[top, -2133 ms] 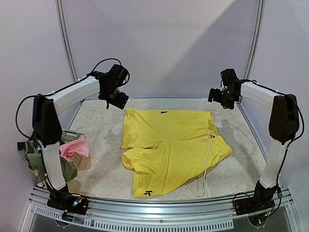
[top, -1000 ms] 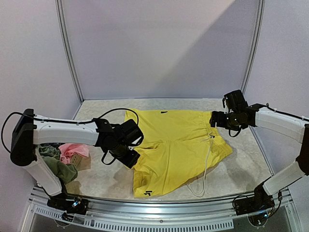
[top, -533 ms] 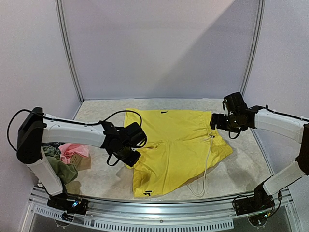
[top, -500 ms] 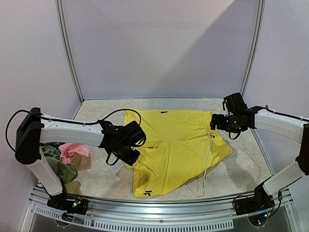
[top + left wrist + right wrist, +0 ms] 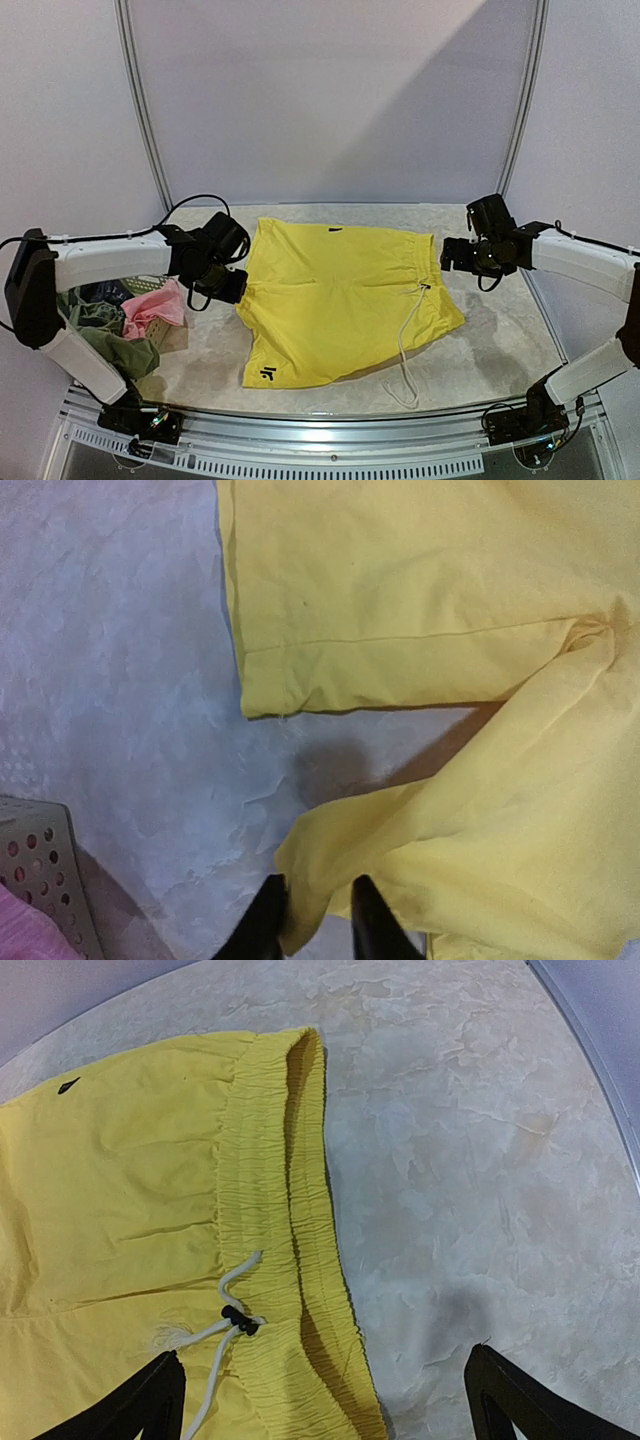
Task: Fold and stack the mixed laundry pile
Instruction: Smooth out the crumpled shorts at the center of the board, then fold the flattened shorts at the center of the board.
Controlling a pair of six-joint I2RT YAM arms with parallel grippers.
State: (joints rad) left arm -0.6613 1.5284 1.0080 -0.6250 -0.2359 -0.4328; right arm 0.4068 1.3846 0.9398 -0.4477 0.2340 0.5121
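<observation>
The yellow drawstring shorts (image 5: 340, 300) lie spread flat in the middle of the table, waistband to the right. My left gripper (image 5: 230, 290) is at their left edge, shut on a fold of one leg's hem (image 5: 330, 850), which bunches between the two black fingers (image 5: 262, 925). My right gripper (image 5: 448, 257) hovers open over the waistband (image 5: 300, 1210), its fingers wide apart either side of it and nothing held. The white drawstring (image 5: 235, 1315) trails off the waistband. The other garments, pink (image 5: 152, 305) and olive-green (image 5: 120, 350), sit heaped at the far left.
A pale mesh basket (image 5: 35, 865) holds the heap beside the left arm. The drawstring's loop (image 5: 405, 375) reaches toward the near metal rail (image 5: 330, 440). Walls and upright posts close in the table's back and sides.
My left gripper closed on the shorts' leg hem and pulled it left and back; the whole shorts slid left and the folded leg opened out. The right gripper moved nearer the rail and dropped slightly.
</observation>
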